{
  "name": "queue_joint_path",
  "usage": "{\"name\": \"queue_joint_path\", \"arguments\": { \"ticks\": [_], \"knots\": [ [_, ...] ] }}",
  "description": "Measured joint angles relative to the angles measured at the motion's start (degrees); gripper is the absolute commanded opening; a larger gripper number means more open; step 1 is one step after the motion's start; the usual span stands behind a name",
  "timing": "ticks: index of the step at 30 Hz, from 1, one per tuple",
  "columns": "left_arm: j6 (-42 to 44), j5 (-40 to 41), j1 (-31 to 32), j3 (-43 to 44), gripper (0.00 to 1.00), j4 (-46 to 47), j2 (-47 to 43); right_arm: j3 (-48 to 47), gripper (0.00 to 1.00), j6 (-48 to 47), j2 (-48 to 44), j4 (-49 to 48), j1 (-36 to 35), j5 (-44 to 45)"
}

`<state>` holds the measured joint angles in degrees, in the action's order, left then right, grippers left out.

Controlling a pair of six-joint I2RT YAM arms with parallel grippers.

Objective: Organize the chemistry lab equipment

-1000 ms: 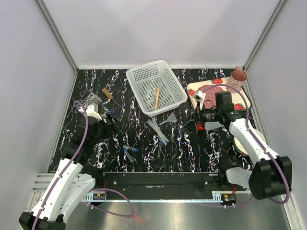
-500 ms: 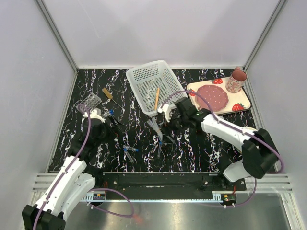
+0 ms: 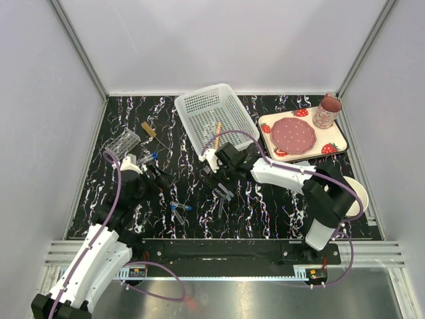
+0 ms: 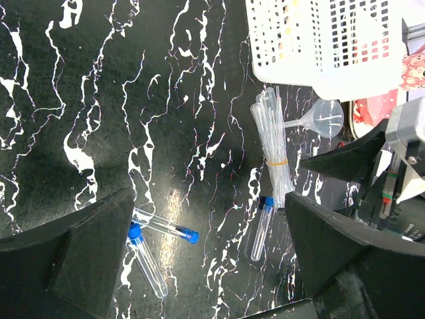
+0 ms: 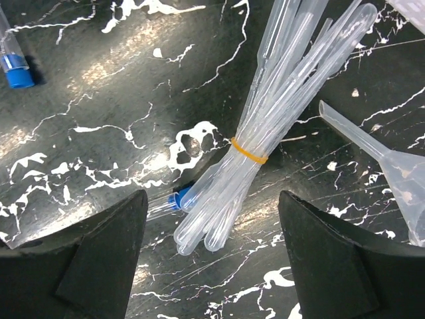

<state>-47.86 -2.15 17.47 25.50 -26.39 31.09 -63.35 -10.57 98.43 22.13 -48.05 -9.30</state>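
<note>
My right gripper [image 5: 212, 266] is open and hovers over a bundle of clear pipettes [image 5: 265, 133] held by an orange band; in the top view it [image 3: 219, 181] is just in front of the white basket [image 3: 216, 119]. A clear funnel [image 5: 398, 173] lies right of the bundle. A blue-capped tube [image 5: 166, 203] pokes out from under the bundle. My left gripper [image 4: 212, 266] is open and empty above two crossed blue-capped tubes [image 4: 159, 226] and a third tube [image 4: 260, 226]. An orange stick [image 3: 217, 131] lies in the basket. A clear tube rack [image 3: 123, 141] stands at the far left. The red-capped bottle is out of view.
A strawberry-print tray [image 3: 335, 136] with a pink plate and a pink mug [image 3: 328, 110] sit at the back right. A cream bowl [image 3: 360, 193] shows partly behind my right arm. A wooden-handled stick [image 3: 150, 130] lies near the rack.
My right arm has swung left from beside the tray to over the pipette bundle in front of the basket. My left arm has barely moved.
</note>
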Motion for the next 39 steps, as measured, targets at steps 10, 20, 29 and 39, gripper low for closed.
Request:
{"name": "queue_joint_path", "arguments": {
  "ticks": [10,20,29,39],
  "knots": [
    [-0.2,0.4,0.0,-0.8,0.99,-0.8,-2.1,-1.0,0.61,0.8,3.4,0.0,-0.7,6.3],
    [-0.2,0.4,0.0,-0.8,0.99,-1.0,-2.9,-1.3,0.37,0.3,5.0,0.0,-0.8,10.5],
    [-0.2,0.4,0.0,-0.8,0.99,-1.3,-2.9,-2.3,0.3,-1.2,4.8,0.4,-0.8,12.0],
    [0.0,0.5,0.0,-0.8,0.99,-1.4,-2.6,-2.3,0.3,-6.9,-4.3,4.7,-0.8,3.1]
  ]
}}
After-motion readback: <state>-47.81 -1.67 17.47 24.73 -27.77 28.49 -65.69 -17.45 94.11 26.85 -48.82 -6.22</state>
